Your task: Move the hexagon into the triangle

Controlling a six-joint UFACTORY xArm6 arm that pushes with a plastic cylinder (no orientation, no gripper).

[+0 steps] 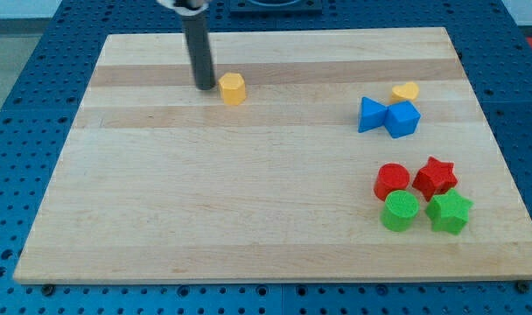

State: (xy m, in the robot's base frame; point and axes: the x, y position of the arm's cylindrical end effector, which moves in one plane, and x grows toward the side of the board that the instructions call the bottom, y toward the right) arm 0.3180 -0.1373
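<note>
Seven blocks sit on the wooden board (248, 201): two yellow, two blue, two red, two green... counted again, eight. My tip (205, 87), a bare rod gripping nothing, stands just left of the yellow hexagon block (234, 88) near the view's top. Well to the right, the blue triangle block (369, 115) touches the blue cube (402, 119) below a yellow heart-like block (406, 90), with a red cylinder (392, 181), red star (435, 176), green cylinder (400, 211) and green star (449, 212) clustered lower.

You've got one view here, looking down at a slant from the board's (248, 201) near edge, facing its far edge at twelve o'clock. It's close enough that the board fills nearly the whole frame, blue pegboard table (21, 131) showing round its edges; the rod (199, 61) runs off at eleven.
</note>
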